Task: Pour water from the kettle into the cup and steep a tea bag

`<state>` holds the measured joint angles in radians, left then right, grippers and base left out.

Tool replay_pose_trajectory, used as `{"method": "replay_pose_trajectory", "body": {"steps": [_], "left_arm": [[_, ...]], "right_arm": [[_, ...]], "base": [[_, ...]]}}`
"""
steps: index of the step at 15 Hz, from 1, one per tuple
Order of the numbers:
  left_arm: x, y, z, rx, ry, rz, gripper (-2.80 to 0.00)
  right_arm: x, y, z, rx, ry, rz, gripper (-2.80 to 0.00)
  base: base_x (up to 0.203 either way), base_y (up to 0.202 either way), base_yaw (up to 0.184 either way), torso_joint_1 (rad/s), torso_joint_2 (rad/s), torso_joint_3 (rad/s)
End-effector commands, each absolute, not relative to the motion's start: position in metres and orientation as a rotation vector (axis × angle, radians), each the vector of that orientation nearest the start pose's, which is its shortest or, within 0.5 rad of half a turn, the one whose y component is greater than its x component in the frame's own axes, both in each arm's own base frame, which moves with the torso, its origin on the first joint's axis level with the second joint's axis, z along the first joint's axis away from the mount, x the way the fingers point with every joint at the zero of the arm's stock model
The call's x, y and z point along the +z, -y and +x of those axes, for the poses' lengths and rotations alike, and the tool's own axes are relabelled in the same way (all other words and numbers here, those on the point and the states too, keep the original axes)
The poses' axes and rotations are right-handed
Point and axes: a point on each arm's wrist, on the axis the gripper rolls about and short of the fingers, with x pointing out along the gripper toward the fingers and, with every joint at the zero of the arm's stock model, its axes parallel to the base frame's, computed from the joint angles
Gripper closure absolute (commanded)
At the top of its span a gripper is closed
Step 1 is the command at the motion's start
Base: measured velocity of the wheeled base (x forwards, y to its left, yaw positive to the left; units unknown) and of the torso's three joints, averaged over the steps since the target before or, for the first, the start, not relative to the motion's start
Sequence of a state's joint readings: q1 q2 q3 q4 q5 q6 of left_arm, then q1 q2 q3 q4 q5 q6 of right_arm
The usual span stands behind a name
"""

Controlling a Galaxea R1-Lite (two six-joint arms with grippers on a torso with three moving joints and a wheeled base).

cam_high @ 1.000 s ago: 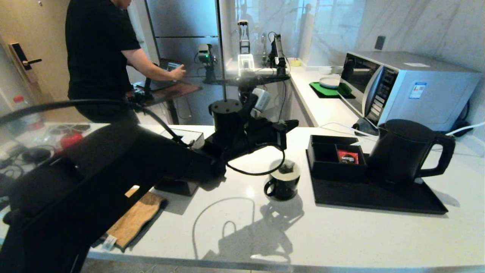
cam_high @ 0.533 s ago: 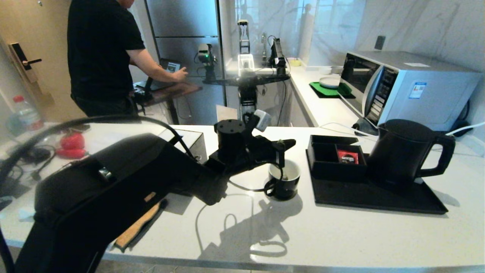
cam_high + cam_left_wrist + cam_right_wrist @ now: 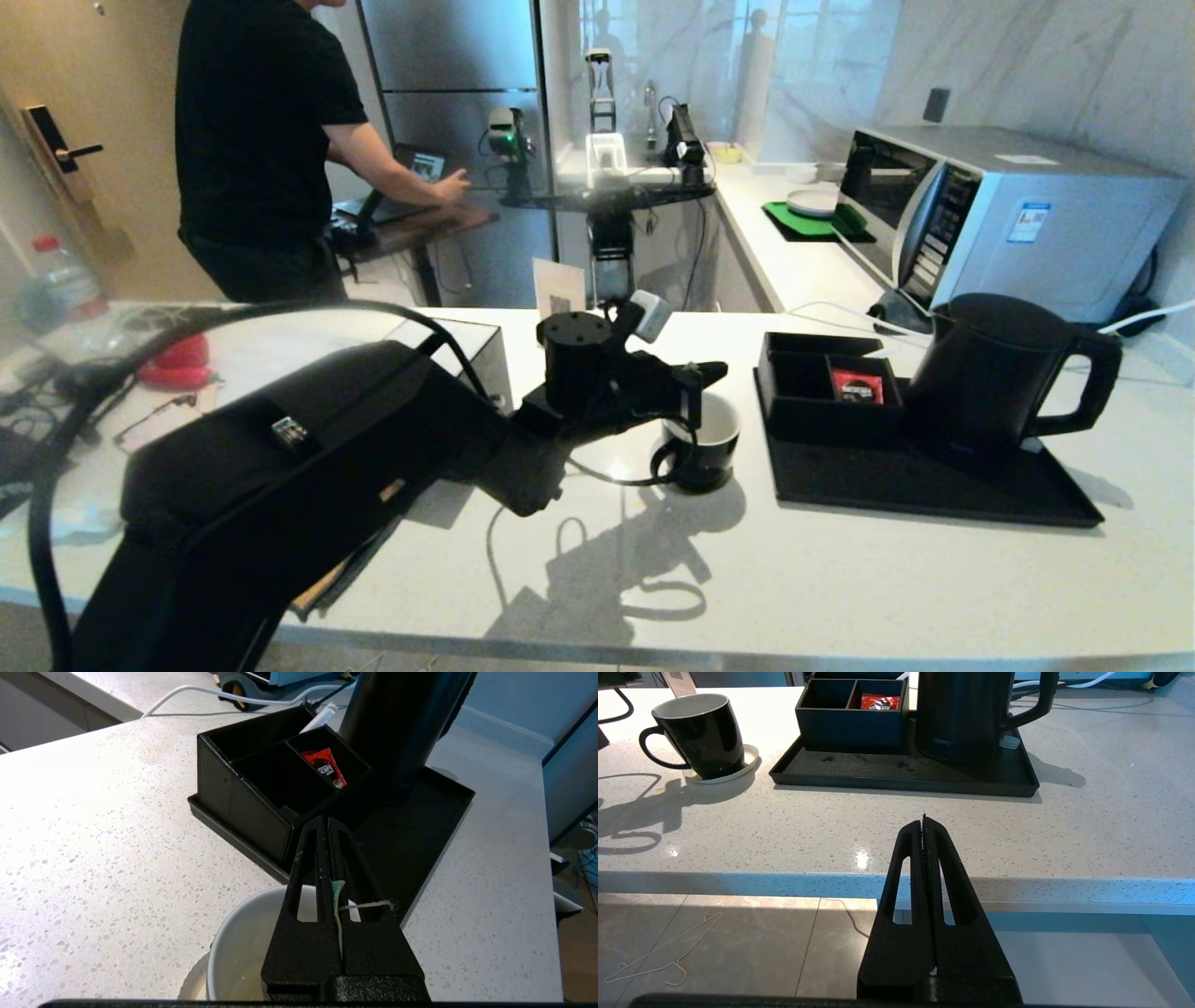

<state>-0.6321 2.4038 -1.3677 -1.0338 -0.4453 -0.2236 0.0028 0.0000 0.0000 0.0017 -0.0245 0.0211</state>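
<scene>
The black cup (image 3: 702,459) with a white inside stands on the counter left of the tray. My left gripper (image 3: 695,378) hovers over its rim, shut on the tea bag's green tag (image 3: 336,903), from which a white string runs. The sachet itself hangs down inside the cup (image 3: 240,933) and is hidden by the fingers. Pale water (image 3: 236,984) shows in the cup. The tall black kettle (image 3: 990,373) stands upright on the tray, handle to the right. My right gripper (image 3: 924,821) is shut and empty, parked before the counter's front edge, out of the head view.
A black tray (image 3: 934,490) carries a divided black box (image 3: 812,392) holding a red packet (image 3: 857,385). A microwave (image 3: 990,210) stands behind it. A black tissue box (image 3: 471,350) sits left of the gripper. A person (image 3: 261,140) stands at the back left.
My left arm has dropped toward the cup. The tea bag, hanging at the cup's mouth a second ago, has gone down inside it. The right arm is still.
</scene>
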Motion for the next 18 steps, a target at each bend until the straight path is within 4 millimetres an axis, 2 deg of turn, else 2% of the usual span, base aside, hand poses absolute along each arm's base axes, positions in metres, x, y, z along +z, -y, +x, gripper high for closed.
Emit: {"method": "replay_pose_trajectory", "body": {"steps": [1, 11, 14, 18], "left_arm": [[0.1, 0.288, 0.377, -1.076, -0.1, -0.205, 0.0], [0.162, 0.279, 0.362, -1.09, 0.0, -0.194, 0.0], [0.168, 0.277, 0.36, -1.091, 0.013, -0.195, 0.0], [0.165, 0.276, 0.361, -1.085, 0.005, -0.194, 0.0]], "right_arm": [[0.075, 0.001, -0.023, -0.023, -0.003, 0.021, 0.0], [0.075, 0.001, -0.023, -0.022, -0.003, 0.021, 0.0], [0.075, 0.001, -0.023, -0.022, -0.003, 0.021, 0.0], [0.075, 0.001, -0.023, -0.022, -0.003, 0.021, 0.0]], "base": [[0.0, 0.0, 0.0, 0.0, 0.0, 0.0], [0.0, 0.0, 0.0, 0.0, 0.0, 0.0], [0.0, 0.0, 0.0, 0.0, 0.0, 0.0], [0.0, 0.0, 0.0, 0.0, 0.0, 0.0]]}}
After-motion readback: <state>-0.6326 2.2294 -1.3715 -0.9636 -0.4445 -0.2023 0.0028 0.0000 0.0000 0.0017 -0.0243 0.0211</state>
